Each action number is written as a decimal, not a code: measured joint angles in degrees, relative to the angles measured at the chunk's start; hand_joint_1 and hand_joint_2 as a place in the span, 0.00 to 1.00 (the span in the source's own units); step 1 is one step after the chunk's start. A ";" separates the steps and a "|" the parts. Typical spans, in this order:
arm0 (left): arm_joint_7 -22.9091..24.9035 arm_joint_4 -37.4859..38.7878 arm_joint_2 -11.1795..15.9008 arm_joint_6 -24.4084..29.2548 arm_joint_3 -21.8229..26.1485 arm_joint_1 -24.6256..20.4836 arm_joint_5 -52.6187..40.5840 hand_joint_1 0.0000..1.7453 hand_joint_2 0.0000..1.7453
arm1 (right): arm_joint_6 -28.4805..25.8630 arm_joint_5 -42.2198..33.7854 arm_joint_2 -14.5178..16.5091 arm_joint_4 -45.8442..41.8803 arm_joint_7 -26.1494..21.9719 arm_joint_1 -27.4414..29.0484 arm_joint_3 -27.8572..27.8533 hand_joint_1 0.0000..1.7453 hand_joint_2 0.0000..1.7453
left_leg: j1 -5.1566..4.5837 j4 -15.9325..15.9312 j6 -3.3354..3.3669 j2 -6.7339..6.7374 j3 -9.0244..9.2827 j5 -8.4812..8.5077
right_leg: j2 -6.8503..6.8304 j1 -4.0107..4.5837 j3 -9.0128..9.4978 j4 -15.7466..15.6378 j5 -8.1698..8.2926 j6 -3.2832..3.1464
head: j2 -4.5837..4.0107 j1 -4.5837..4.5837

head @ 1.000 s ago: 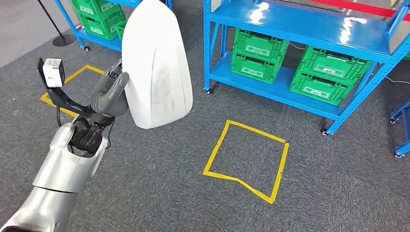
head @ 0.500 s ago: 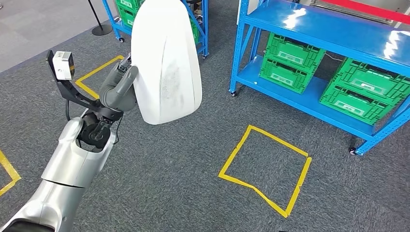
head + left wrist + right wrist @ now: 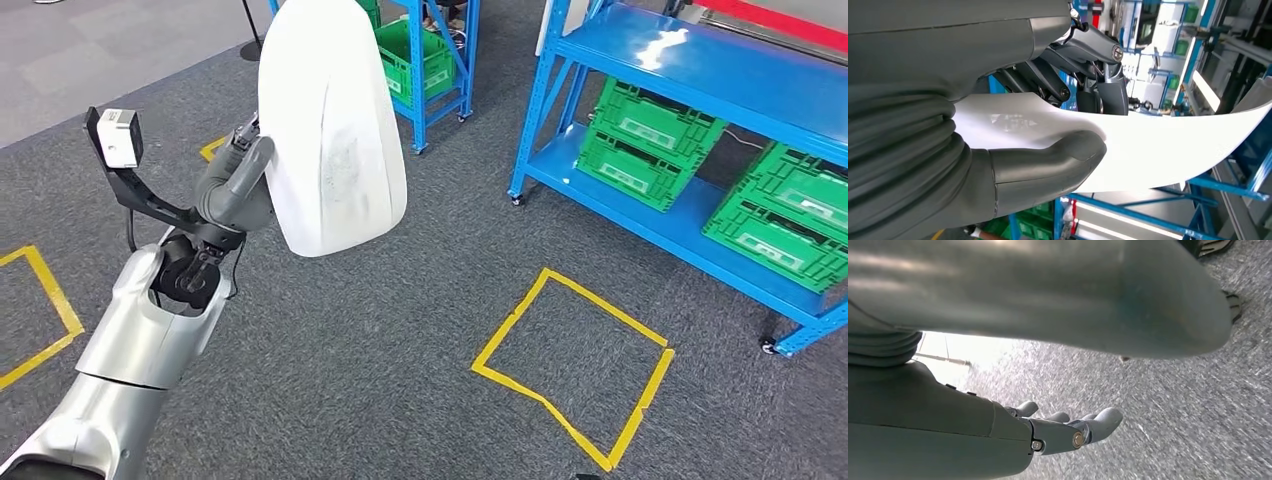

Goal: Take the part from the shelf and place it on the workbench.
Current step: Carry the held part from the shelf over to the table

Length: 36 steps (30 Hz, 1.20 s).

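The part (image 3: 330,125) is a large white curved shell, held upright above the grey carpet at the left of the head view. My left hand (image 3: 238,180) grips its left edge. In the left wrist view the thick grey thumb (image 3: 1048,165) presses one face of the white part (image 3: 1158,150) and the dark fingers (image 3: 1093,75) clamp the other face. My right hand (image 3: 1068,432) hangs over the carpet with its fingers apart and nothing in them.
A blue shelf rack (image 3: 690,70) with green crates (image 3: 645,140) stands at the right. A second blue rack (image 3: 440,60) with a green crate stands behind the part. Yellow tape squares (image 3: 575,365) mark the carpet, with another tape line (image 3: 45,310) at the far left.
The whole scene has slid to the right and down, so the camera has turned left. The left hand keeps its grip on the white part, held much the same.
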 joint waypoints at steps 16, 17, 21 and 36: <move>-0.04 -4.72 3.08 0.73 2.42 4.92 -4.52 1.00 1.00 | 0.49 1.34 0.00 0.00 0.05 0.38 0.00 0.00 0.00 | 0.53 0.20 -0.38 -8.84 -0.50 0.39 | 7.28 -0.13 -1.14 0.63 0.34 -0.40 | 0.00 0.34; 0.02 -5.15 3.42 0.88 2.74 5.27 -4.72 1.00 1.00 | 0.55 1.52 0.04 0.00 -0.06 0.35 0.00 0.00 0.00 | 0.52 0.40 -0.72 -8.37 -0.66 0.27 | 6.84 -0.17 -0.94 0.40 0.50 -0.79 | 0.00 0.33; -0.26 -5.98 4.46 0.98 3.74 6.34 -5.26 1.00 1.00 | 0.70 1.91 0.13 0.00 -0.18 0.45 0.00 0.00 0.00 | 0.62 11.03 -1.91 -3.76 -5.89 -5.18 | 4.84 -0.22 -0.47 -0.11 0.73 -1.97 | 0.00 -0.31; 0.47 -7.70 4.31 0.75 5.11 7.63 -5.67 1.00 1.00 | -0.16 2.19 0.37 0.00 0.58 0.39 0.00 0.00 0.00 | 0.68 -0.71 1.53 -3.11 0.11 0.81 | 4.72 -0.18 -4.20 9.89 -5.64 1.10 | 0.00 0.11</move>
